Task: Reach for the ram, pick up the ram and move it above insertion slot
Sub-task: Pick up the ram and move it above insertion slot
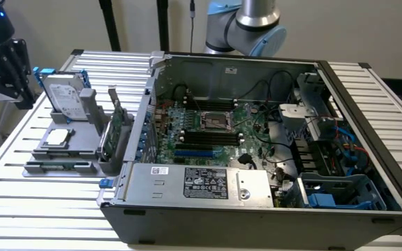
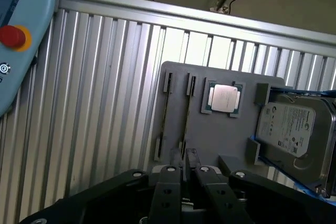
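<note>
Two ram sticks stand on edge in a grey holder tray (image 2: 220,140); the nearer stick (image 2: 187,111) and its neighbour (image 2: 167,109) are thin green strips. In the exterior view the ram (image 1: 60,166) lies along the tray's front edge. My gripper (image 2: 186,157) hangs above the tray, just short of the sticks, its fingers (image 2: 192,158) pressed together on nothing. The exterior view has the black gripper (image 1: 18,86) high at its left, above and behind the tray. The black memory slots (image 1: 208,138) sit on the motherboard in the open computer case (image 1: 257,209).
On the tray also rest a processor chip (image 2: 224,98), a silver hard drive (image 2: 293,129) and an upright green expansion card (image 1: 117,123). A teach pendant with a red button (image 2: 11,36) lies off to one side. The ribbed aluminium table (image 1: 40,209) surrounds the tray.
</note>
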Tool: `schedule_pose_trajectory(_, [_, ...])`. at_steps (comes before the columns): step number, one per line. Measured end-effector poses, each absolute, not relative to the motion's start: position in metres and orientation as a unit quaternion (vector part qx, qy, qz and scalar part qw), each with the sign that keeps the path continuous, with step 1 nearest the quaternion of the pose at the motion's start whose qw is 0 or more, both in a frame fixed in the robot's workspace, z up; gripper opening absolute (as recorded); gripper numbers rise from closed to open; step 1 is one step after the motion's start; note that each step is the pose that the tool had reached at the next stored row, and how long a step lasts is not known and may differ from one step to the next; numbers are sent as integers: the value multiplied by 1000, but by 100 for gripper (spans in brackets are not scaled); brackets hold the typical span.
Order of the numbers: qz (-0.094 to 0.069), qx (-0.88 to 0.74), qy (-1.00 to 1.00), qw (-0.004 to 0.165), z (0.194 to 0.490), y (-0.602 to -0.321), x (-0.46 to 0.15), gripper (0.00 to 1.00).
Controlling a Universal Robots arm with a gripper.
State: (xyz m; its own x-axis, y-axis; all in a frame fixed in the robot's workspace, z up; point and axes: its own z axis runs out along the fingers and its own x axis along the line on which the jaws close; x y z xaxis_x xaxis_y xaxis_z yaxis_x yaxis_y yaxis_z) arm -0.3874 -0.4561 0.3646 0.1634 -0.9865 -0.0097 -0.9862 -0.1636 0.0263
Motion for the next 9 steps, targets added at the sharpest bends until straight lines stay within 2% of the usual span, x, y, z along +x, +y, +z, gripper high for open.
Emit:
schedule_pose_trajectory(2, [-12,763,-647,7,365,-456,-387,30])
schedule_pose_trajectory(3, [-12,762,-647,7,365,-456,-387,30])
schedule_pose_trajectory(5, [-12,761,-648,7,365,-456,-387,42])
schedule_pose_trajectory(8, [-12,755,-655,7,364,-456,-387,47])
schedule_pose_trajectory(9, [-12,753,-658,7,364,-456,-387,54])
